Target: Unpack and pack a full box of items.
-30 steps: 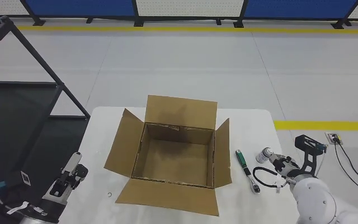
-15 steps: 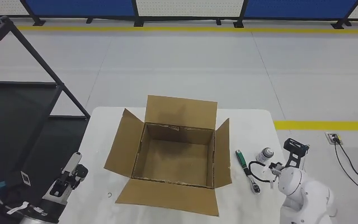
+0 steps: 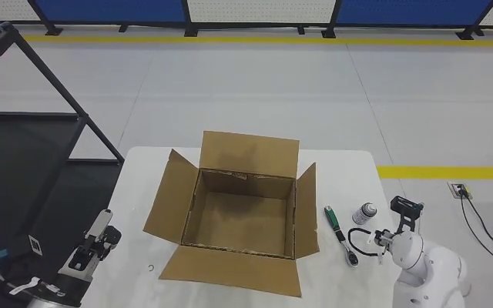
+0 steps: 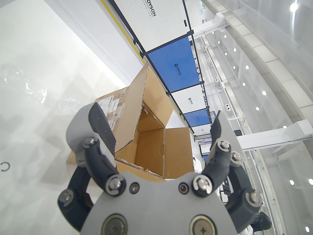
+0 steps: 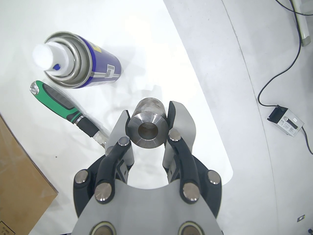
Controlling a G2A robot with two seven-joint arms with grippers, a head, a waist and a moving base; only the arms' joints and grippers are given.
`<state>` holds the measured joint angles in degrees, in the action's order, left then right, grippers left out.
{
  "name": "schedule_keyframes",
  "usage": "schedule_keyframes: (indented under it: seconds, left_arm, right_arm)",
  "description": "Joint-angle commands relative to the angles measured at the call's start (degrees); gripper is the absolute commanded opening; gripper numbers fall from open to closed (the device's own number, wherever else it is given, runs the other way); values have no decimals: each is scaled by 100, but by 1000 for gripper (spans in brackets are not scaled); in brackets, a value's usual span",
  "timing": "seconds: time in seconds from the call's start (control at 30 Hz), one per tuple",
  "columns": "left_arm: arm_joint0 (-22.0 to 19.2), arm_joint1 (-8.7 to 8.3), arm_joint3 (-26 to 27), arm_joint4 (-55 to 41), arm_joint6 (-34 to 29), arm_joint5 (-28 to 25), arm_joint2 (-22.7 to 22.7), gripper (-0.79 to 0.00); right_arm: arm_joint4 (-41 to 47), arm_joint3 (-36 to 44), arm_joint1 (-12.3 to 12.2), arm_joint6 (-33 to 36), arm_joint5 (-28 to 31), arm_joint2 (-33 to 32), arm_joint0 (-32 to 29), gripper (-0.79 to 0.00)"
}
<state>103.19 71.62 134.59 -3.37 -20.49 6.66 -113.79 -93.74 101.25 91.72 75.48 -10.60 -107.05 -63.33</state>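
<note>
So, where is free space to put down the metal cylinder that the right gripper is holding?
Free: the box, bare inside; the far right corner of the table, beyond the spray can; the strip between the box's left flap and the left gripper. Crowded: the near right side, with the wrench, the can, and the right gripper holding the cylinder.

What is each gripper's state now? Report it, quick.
Left gripper: open, holding nothing.
Right gripper: closed on a hollow steel cylinder.
</note>
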Motion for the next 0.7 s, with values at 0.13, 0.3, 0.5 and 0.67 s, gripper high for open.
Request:
schedule_keyframes:
  seconds: [0.13,0.3,0.5,0.67]
  left_arm:
    - [0,0,0,0,0,0,0,0]
    - [0,0,0,0,0,0,0,0]
    - [0,0,0,0,0,0,0,0]
    - [0,0,0,0,0,0,0,0]
  right_arm:
    - [-67,-117,-42,91,181,114,-13,-785]
    - [-48,-251,-81,133,273,135,26,-785]
    - [-30,-470,-119,147,248,175,102,-785]
    - [3,-586,-151,174,242,196,145,-785]
